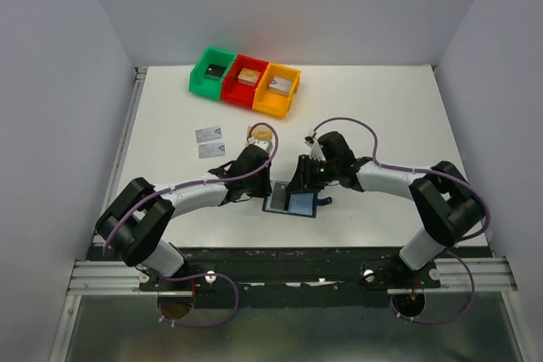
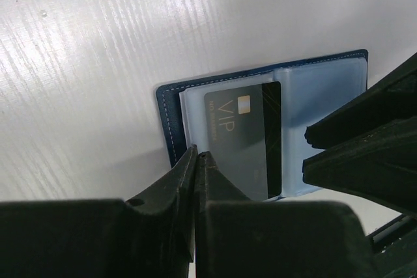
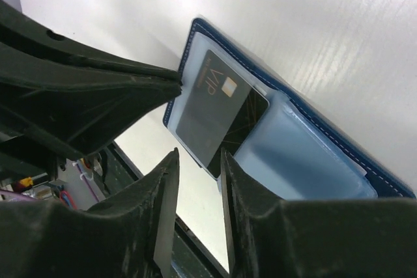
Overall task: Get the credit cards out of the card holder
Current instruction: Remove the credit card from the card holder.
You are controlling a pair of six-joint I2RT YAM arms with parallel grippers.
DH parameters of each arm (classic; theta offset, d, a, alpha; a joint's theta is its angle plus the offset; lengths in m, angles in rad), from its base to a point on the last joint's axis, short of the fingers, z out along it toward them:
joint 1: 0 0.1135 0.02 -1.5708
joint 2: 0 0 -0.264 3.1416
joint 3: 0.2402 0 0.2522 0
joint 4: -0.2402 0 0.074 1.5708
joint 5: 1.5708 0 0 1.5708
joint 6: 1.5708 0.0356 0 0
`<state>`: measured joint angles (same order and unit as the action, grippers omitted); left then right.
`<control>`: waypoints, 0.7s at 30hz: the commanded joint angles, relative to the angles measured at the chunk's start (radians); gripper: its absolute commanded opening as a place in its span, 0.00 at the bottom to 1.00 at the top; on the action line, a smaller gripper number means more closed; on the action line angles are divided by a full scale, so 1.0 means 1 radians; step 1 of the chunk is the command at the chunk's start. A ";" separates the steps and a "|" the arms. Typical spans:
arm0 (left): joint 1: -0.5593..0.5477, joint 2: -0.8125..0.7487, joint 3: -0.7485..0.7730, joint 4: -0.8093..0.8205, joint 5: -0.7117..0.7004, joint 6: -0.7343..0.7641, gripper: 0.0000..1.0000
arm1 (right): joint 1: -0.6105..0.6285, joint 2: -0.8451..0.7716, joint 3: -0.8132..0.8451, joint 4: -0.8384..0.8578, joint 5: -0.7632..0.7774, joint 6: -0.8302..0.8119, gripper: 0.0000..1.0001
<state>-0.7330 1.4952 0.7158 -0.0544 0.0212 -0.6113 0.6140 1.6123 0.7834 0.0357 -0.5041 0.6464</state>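
**Both grippers down at the open card holder**

The navy card holder [image 1: 293, 204] lies open on the white table [image 1: 382, 108], close to the front edge and between the two arms. A black card [image 2: 244, 138] marked VIP sits in its clear pockets. The left gripper [image 2: 197, 155] has its fingers drawn together, tips at the holder's edge beside that card; whether they nip the pocket I cannot tell. The right gripper [image 3: 199, 155] has its fingers a little apart, gripping nothing, just off the card's corner. Two silver cards [image 1: 208, 134] [image 1: 209, 150] lie to the left on the table, away from the holder. A tan-gold card [image 1: 261, 132] lies by the left wrist.
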 commanded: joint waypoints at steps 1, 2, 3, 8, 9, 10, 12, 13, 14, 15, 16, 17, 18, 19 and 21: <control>0.001 0.020 0.017 -0.030 -0.043 -0.011 0.12 | 0.004 0.043 -0.009 0.021 -0.005 0.010 0.41; 0.001 0.023 0.014 -0.027 -0.043 -0.015 0.12 | 0.004 0.049 -0.009 0.021 -0.004 0.013 0.42; 0.001 0.026 0.013 -0.027 -0.044 -0.019 0.11 | 0.004 0.054 -0.009 0.020 0.001 0.016 0.43; 0.001 0.031 -0.006 -0.019 -0.050 -0.036 0.11 | 0.004 0.081 -0.013 0.013 0.013 0.033 0.45; 0.001 0.030 -0.007 -0.018 -0.050 -0.038 0.11 | 0.004 0.086 -0.015 0.012 0.016 0.033 0.45; 0.001 0.033 -0.009 -0.018 -0.052 -0.038 0.11 | 0.004 0.090 -0.015 0.010 0.016 0.035 0.45; 0.001 0.031 -0.013 -0.012 -0.052 -0.041 0.11 | 0.004 0.098 -0.016 0.013 0.015 0.038 0.46; 0.001 0.031 -0.016 -0.009 -0.052 -0.042 0.11 | 0.004 0.101 -0.015 0.013 0.016 0.039 0.46; 0.001 0.031 -0.018 -0.009 -0.052 -0.044 0.10 | 0.004 0.106 -0.015 0.013 0.016 0.042 0.46; 0.001 0.031 -0.021 -0.007 -0.050 -0.045 0.10 | 0.004 0.109 -0.013 0.013 0.018 0.042 0.46; 0.001 0.033 -0.024 -0.005 -0.050 -0.047 0.10 | 0.004 0.113 -0.010 0.012 0.018 0.045 0.46; 0.001 0.031 -0.026 -0.004 -0.049 -0.048 0.10 | 0.006 0.116 -0.012 0.015 0.018 0.048 0.46; 0.001 0.030 -0.029 -0.002 -0.047 -0.050 0.10 | 0.006 0.124 -0.012 0.020 0.016 0.052 0.46; 0.001 0.031 -0.032 0.001 -0.046 -0.050 0.10 | 0.004 0.129 -0.010 0.024 0.012 0.056 0.46; 0.001 0.030 -0.035 0.002 -0.044 -0.051 0.10 | 0.004 0.136 -0.012 0.035 0.006 0.064 0.46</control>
<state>-0.7330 1.5169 0.7033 -0.0559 -0.0074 -0.6518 0.6140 1.7077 0.7834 0.0566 -0.5041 0.6930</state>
